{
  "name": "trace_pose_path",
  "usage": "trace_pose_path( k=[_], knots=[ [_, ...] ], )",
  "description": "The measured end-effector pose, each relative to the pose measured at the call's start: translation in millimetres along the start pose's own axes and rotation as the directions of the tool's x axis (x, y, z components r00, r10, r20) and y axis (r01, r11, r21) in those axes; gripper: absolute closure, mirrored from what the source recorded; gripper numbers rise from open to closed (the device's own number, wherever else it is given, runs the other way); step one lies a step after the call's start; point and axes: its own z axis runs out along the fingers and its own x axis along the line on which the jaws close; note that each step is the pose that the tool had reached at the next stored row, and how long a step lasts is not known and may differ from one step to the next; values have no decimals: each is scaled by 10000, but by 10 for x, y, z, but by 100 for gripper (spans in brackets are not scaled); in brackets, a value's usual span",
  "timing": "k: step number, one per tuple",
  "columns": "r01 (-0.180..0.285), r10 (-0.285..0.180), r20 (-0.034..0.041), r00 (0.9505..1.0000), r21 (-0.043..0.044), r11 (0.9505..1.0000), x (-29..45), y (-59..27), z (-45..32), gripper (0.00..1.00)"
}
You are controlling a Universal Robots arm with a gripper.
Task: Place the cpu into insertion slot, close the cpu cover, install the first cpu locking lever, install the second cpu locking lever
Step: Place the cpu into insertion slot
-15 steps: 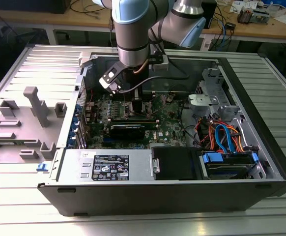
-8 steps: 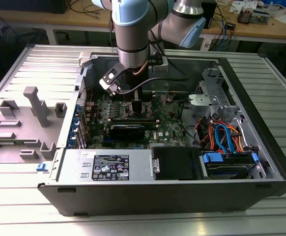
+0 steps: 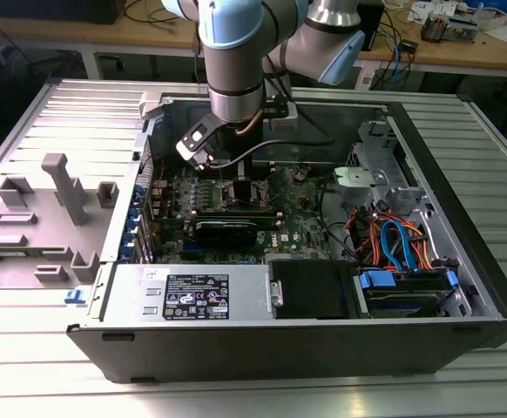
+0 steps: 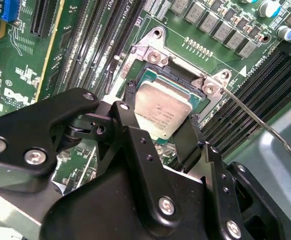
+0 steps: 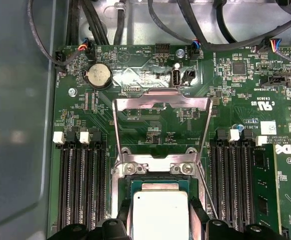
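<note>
The gripper (image 4: 163, 112) is clenched on the cpu (image 5: 160, 212). Its two black fingers (image 4: 127, 120) press against opposite edges of the chip, whose dull grey top faces up between them. The chip therefore lies straight below the gripper, not off to any side. Being square, it has no long axis to line up, only edges to keep parallel with the socket.

Directly beneath it is the insertion slot (image 4: 180, 75), whose dark rim shows around the chip's free edges. I cannot tell whether the chip is fully seated or sits just above the contacts.

Lay a dial flat on the chip with the fingers at three and nine. At twelve, the cpu cover (image 5: 130, 102) stands swung up on its hinge, and the green circuit board (image 5: 100, 120) shows through its window. A thin locking lever (image 4: 260, 122) slants free from near two o'clock, unlatched. Long black memory slots (image 5: 83, 185) run alongside the socket beyond the fingers at three and nine. A coin cell (image 5: 98, 75) sits farther out, past the cover, toward eleven.

In the exterior view, take twelve as pointing away from the camera, with the gripper at the centre. The power supply (image 3: 192, 292) then lies at six, a tangle of orange and blue cables (image 3: 393, 244) at four, and grey fixtures (image 3: 66, 187) at nine on the ribbed surface (image 3: 236, 392).
</note>
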Motion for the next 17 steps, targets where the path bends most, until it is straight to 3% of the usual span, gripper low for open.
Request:
trace_pose_path(
  k=[17],
  knots=[
    [-25,25,1,10000,-1,10000,17,-3,37,45]
  ],
)
